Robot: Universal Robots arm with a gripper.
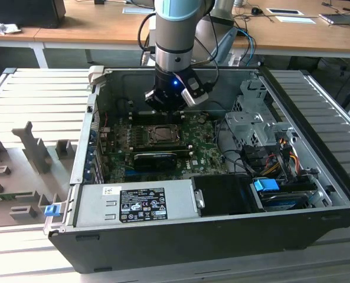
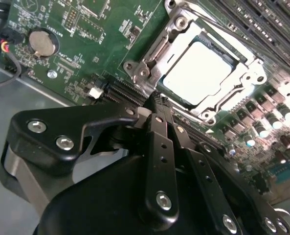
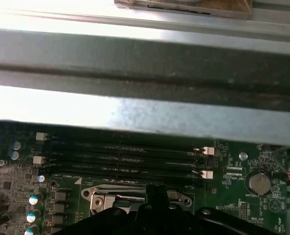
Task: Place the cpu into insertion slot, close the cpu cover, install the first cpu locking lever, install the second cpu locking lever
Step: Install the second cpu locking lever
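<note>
In the second wrist view the gripper (image 2: 157, 100) fills the near part, its two black fingers (image 2: 160, 147) pressed together with nothing between them, their tips just at the edge of the processor socket. Just beyond the tips lies the cpu (image 2: 197, 72), seated flat in the socket, with the cpu cover (image 2: 157, 51) folded down around it as a silver frame. The green motherboard (image 2: 86, 54) spreads around the socket, with a round coin battery (image 2: 41, 42) off to one side. In the exterior view the gripper (image 1: 164, 109) hangs inside the open computer case (image 1: 222, 236), over the board's far edge, just behind the socket (image 1: 162, 135).
</note>
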